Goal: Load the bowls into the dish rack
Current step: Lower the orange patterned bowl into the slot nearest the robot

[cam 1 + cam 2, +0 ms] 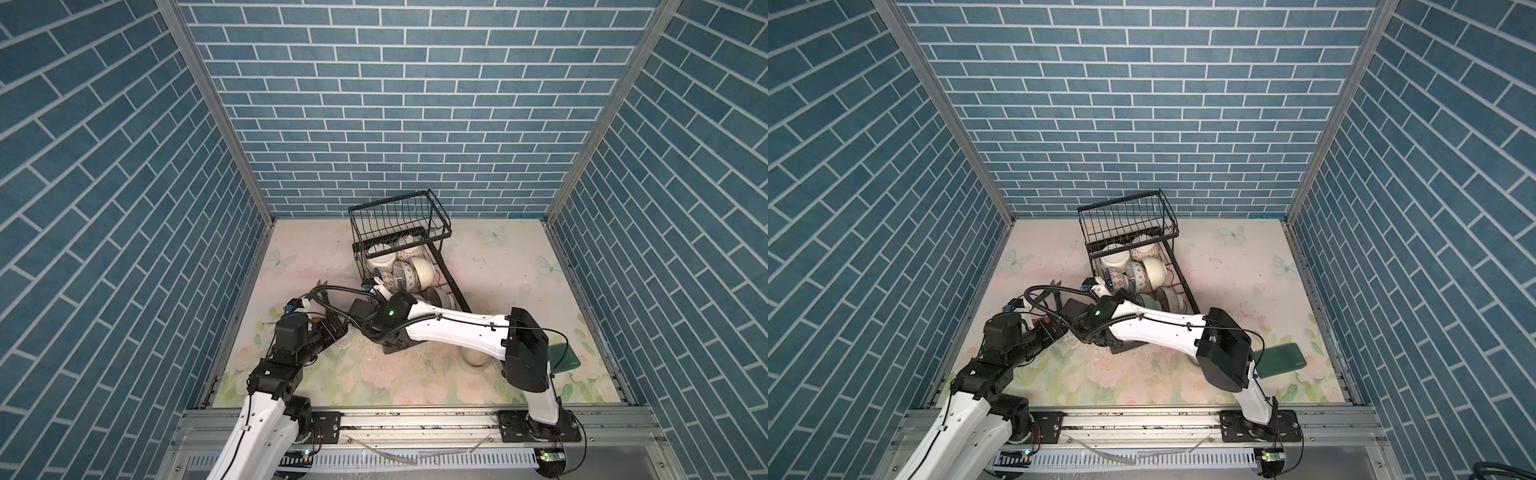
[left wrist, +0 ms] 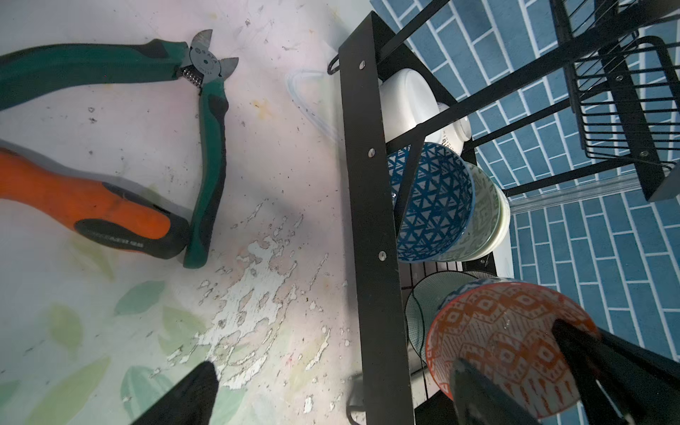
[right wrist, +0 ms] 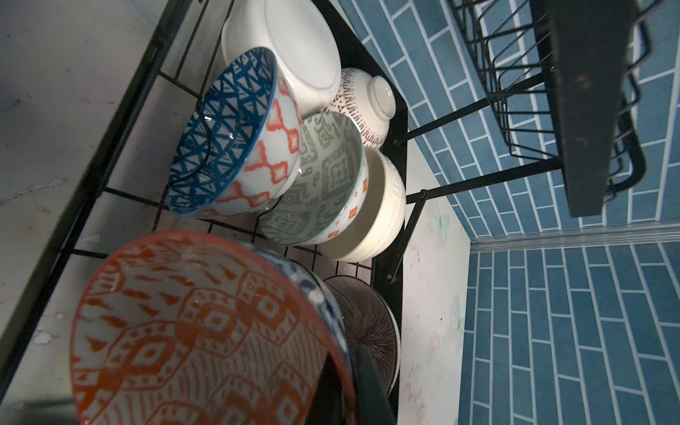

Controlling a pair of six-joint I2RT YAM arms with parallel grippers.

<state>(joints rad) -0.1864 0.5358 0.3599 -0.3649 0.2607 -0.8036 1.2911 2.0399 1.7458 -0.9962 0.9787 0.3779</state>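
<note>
- The dish rack (image 3: 588, 110) is finished in black.
- The orange-patterned bowl (image 3: 191, 331) is covered inside with orange diamonds on white.
- The blue-triangle bowl (image 3: 220, 132) is lined with blue triangles, with orange lattice outside.
- The cutters (image 2: 209, 147) are sheathed in green and black.

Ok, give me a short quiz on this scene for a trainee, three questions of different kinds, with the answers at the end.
1. True or false: the left tool is holding a bowl.
2. Which bowl is the right tool shut on? A) a plain white one B) the orange-patterned bowl C) a green-patterned one
3. Fill in: the loaded bowls sit in the ____ tier of the rack.
Key: 1. False: it is open and empty, near the green-handled cutters on the table. 2. B. 3. lower.
</note>
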